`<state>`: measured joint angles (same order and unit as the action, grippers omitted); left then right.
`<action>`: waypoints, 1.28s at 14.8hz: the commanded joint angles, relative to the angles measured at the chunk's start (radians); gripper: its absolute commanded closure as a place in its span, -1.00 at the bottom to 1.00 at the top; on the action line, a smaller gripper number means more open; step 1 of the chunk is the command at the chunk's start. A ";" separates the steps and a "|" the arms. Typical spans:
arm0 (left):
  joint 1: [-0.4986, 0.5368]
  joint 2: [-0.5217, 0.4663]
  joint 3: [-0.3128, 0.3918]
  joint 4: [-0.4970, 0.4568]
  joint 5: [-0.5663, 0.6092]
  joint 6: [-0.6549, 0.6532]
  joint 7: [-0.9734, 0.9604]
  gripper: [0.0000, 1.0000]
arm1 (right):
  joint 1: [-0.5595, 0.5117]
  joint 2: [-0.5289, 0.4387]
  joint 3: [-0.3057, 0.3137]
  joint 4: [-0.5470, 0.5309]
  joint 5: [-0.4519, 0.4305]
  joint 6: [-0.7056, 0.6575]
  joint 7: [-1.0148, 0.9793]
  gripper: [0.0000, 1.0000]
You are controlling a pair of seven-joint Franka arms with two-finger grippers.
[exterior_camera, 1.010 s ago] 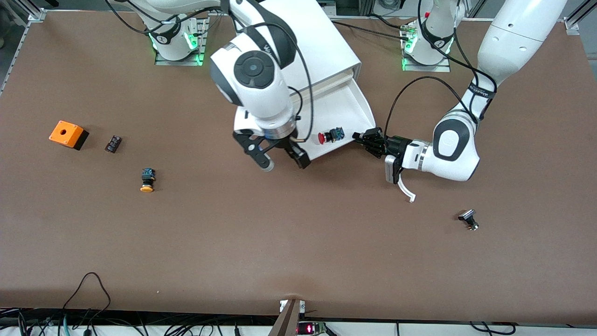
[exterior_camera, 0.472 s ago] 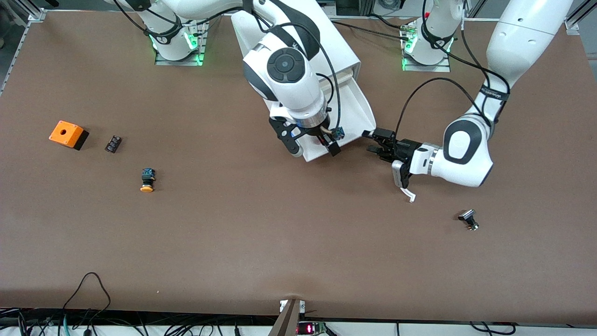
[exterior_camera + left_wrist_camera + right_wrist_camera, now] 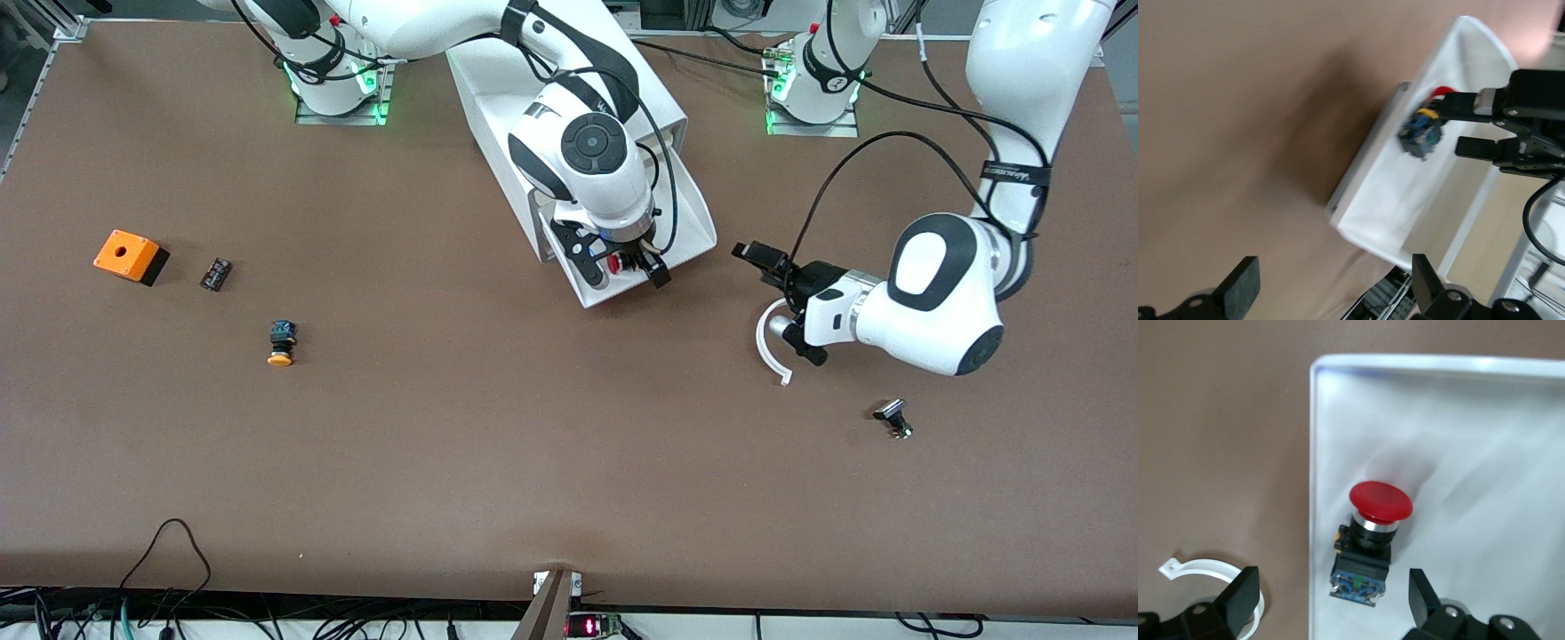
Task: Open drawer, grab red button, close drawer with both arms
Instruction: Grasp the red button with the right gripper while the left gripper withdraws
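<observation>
Drawer: the drawer (image 3: 689,218) is pulled out of the white cabinet (image 3: 569,80). That step looks done.
Button: the button (image 3: 1373,533) lies on its side in the drawer, close to the drawer's side rim and right under the right gripper.
Right gripper: the right gripper (image 3: 622,267) hangs over the drawer with its fingers spread wide, one on each side of the button. It holds nothing.
Left gripper: the left gripper (image 3: 772,267) is over the table (image 3: 533,444), just beside the drawer's corner. Its fingers are spread wide and it holds nothing.
Left to do: grab the button, lift it out, then push the drawer shut. About a third seems done.
Edges: the drawer's rim stands near one finger of the right gripper, so that finger has little room as it goes down.
Open room: the table around the left gripper is bare, except for a white curved part right by it and a small black part (image 3: 892,418) well apart from it.
</observation>
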<state>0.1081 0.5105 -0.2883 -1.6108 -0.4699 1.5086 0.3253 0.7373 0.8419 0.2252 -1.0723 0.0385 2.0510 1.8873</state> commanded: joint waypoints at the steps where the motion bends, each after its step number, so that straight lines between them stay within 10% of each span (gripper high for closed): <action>1: -0.021 0.002 -0.012 0.135 0.179 -0.092 -0.165 -1.00 | 0.005 0.019 0.006 0.034 0.030 -0.029 0.016 -0.97; 8: -0.081 -0.012 -0.015 0.336 0.537 -0.157 -0.252 -1.00 | 0.019 0.014 0.006 0.017 0.034 -0.038 0.010 -0.33; 16: -0.065 0.010 -0.003 0.391 0.524 -0.096 -0.366 -1.00 | 0.019 0.009 0.006 0.011 0.024 -0.041 -0.002 1.00; 19: -0.067 -0.010 -0.008 0.350 0.494 -0.048 -0.503 -1.00 | 0.019 -0.006 0.006 0.023 0.029 -0.055 0.006 1.00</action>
<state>0.0404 0.5081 -0.2878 -1.2485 0.0428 1.4416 -0.0968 0.7548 0.8469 0.2266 -1.0704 0.0675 2.0225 1.8872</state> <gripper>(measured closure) 0.000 0.604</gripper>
